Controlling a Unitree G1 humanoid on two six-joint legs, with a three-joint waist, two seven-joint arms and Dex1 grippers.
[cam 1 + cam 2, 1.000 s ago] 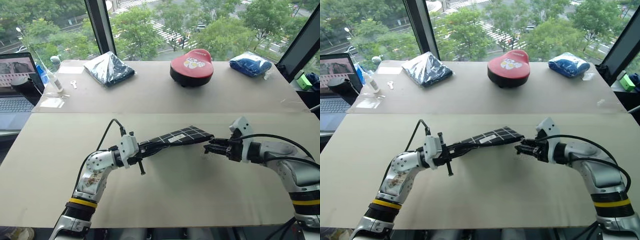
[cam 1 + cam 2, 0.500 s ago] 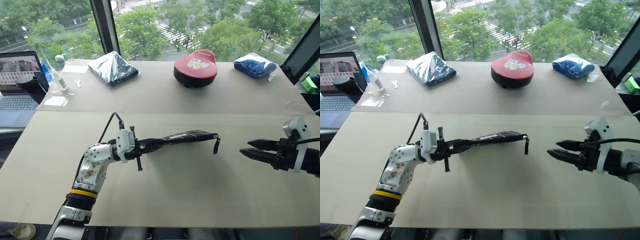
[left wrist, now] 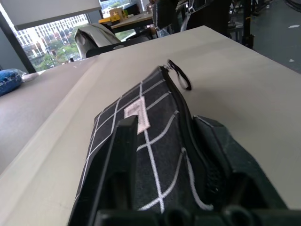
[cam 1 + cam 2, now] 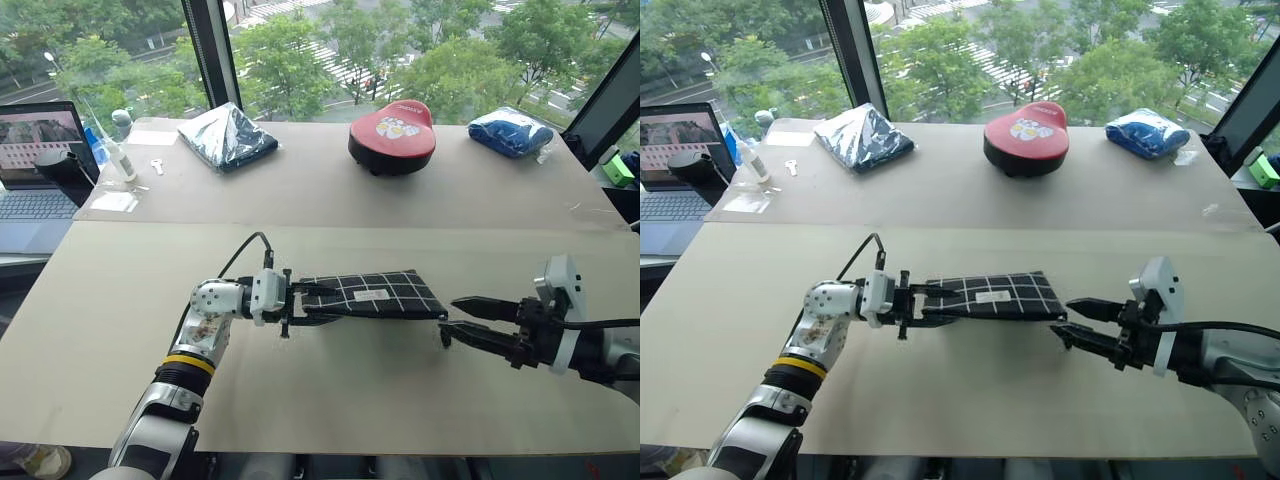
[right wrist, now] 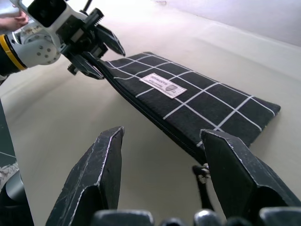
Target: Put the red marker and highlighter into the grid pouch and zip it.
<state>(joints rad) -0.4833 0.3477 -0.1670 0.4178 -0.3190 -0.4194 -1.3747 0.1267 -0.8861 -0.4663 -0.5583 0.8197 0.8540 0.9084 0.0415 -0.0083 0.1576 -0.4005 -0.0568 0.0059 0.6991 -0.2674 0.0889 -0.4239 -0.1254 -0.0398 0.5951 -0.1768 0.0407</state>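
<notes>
- I see the grid pouch [image 4: 372,296] held up above the near part of the bench [image 4: 330,390], roughly at its middle, white label [image 4: 373,295] facing up.
- My left claw [image 4: 315,304] reaches in level from the left, and its two fingers stand spread around the pouch's left end, one on the far side and one on the near side. In the left wrist view the fabric runs between the fingers [image 3: 120,155]; I cannot tell whether they press on it.
- The zipper runs along the pouch's near edge and looks zipped along that edge, as far as I can see. Its black pull cord [image 5: 203,181] hangs off the near right corner in the air above the bench.
- My right claw [image 4: 466,320] hovers just to the right of the pouch, pointing left at it, fingers spread and holding nothing. The pull cord lies just beside its fingertips, apart from them.
- On the far part of the bench sit a plastic-wrapped dark bundle [image 4: 227,134] at left, a red domed case [image 4: 391,135] in the middle, and a blue wrapped bundle [image 4: 510,130] at right.
- A laptop [image 4: 36,160] stands open at the far left edge.
</notes>
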